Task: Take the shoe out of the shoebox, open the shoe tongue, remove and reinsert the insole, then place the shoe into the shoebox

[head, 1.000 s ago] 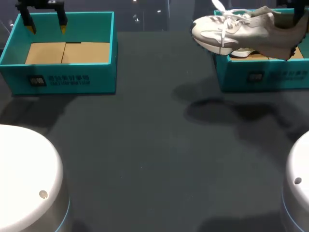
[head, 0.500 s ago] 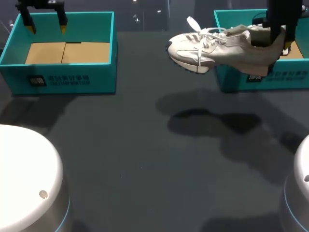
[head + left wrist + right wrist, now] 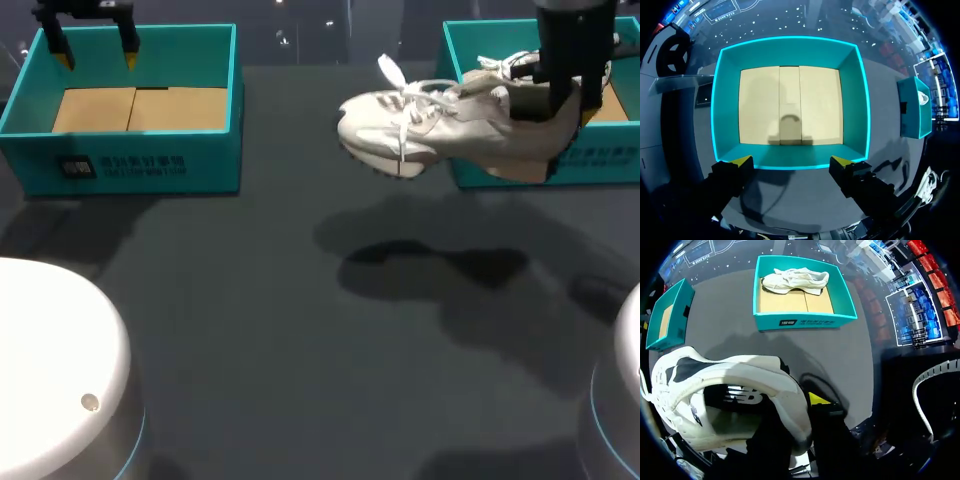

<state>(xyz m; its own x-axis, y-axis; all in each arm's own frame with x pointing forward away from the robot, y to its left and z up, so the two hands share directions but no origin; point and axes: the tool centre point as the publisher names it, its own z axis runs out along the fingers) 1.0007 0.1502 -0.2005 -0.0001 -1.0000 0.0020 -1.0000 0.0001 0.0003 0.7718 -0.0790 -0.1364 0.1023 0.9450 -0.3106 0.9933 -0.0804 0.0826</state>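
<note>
**Right gripper [image 3: 572,98] clenched on the shoe's [image 3: 450,125] heel**

The right gripper grasps the white shoe by its heel collar and holds it in the air above the dark surface [image 3: 300,330], just beside the right shoebox [image 3: 600,160], toe pointing toward the left arm's side, laces loose. A second shoe [image 3: 795,280] lies inside that box. The left gripper [image 3: 792,161] hangs released, fingers spread, over the left shoebox [image 3: 790,50], whose cardboard floor shows.
</note>
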